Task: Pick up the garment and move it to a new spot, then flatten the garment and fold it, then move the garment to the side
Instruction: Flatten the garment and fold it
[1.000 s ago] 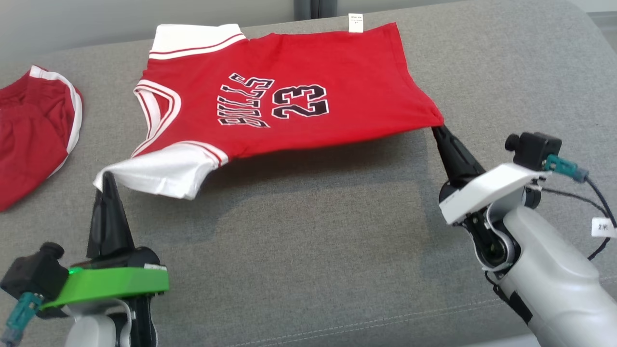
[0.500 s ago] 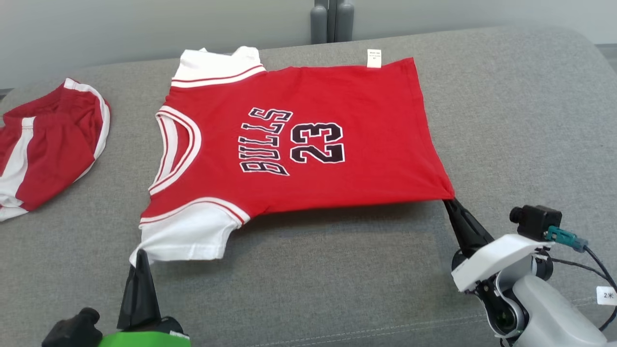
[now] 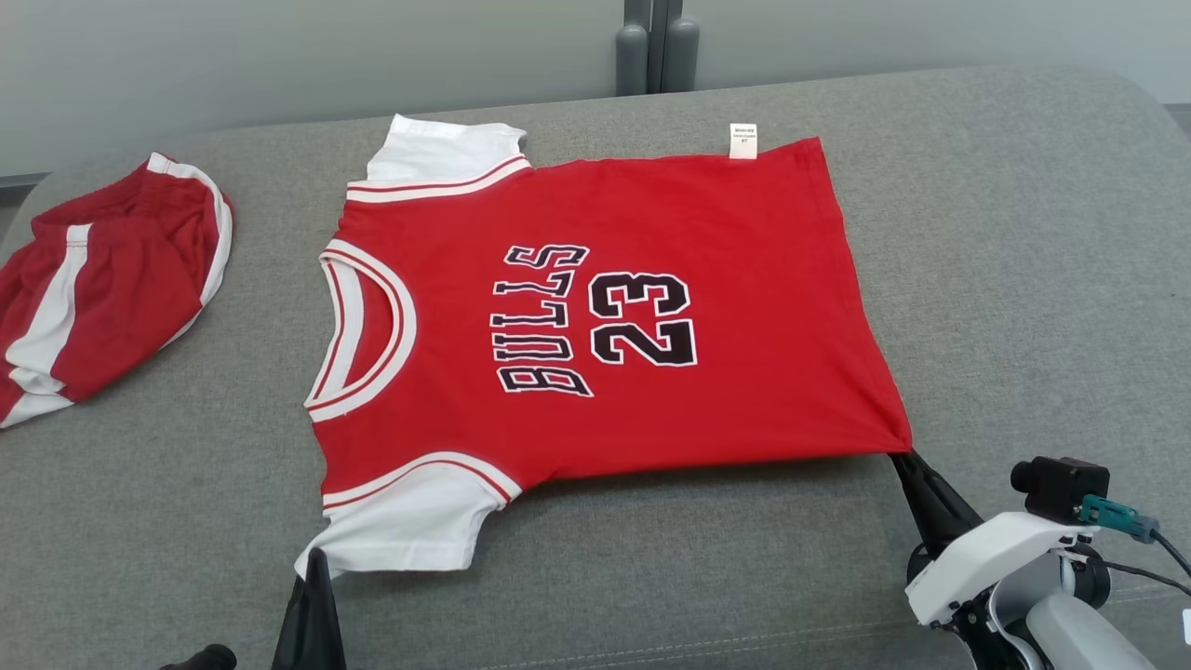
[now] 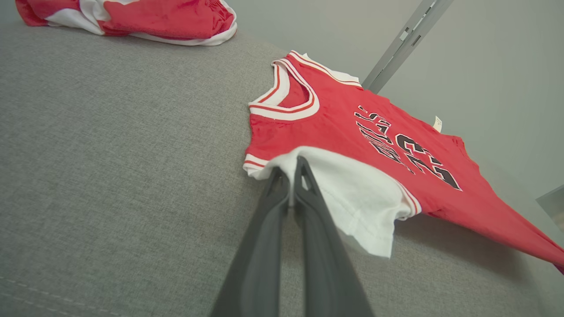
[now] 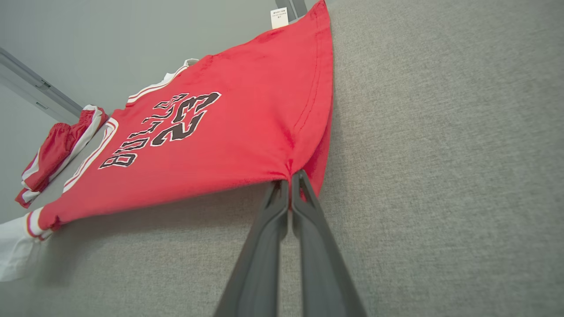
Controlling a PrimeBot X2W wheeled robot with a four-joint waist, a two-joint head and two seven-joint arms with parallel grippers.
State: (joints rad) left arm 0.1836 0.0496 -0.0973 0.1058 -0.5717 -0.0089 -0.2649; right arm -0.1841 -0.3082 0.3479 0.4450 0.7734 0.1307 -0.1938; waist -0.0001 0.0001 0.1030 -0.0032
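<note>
A red jersey (image 3: 595, 316) with white sleeves and "BULLS 23" lettering lies spread on the grey cushion, collar to the left. My left gripper (image 3: 314, 556) is shut on the near white sleeve's corner; in the left wrist view the left gripper (image 4: 291, 169) pinches the white sleeve (image 4: 352, 193). My right gripper (image 3: 901, 456) is shut on the jersey's near hem corner; the right wrist view shows the right gripper (image 5: 291, 176) clamping the bunched red hem of the jersey (image 5: 211, 127). The near edge is held slightly above the cushion, casting a shadow.
Red and white shorts (image 3: 102, 279) lie crumpled at the far left of the grey cushion (image 3: 651, 577). A grey wall and a vertical post (image 3: 659, 46) stand behind. The cushion's right part (image 3: 1023, 233) carries nothing.
The head camera has tilted, shifting the whole picture down. Both grippers have drawn the jersey's near edge toward me and lower, so the jersey lies flatter.
</note>
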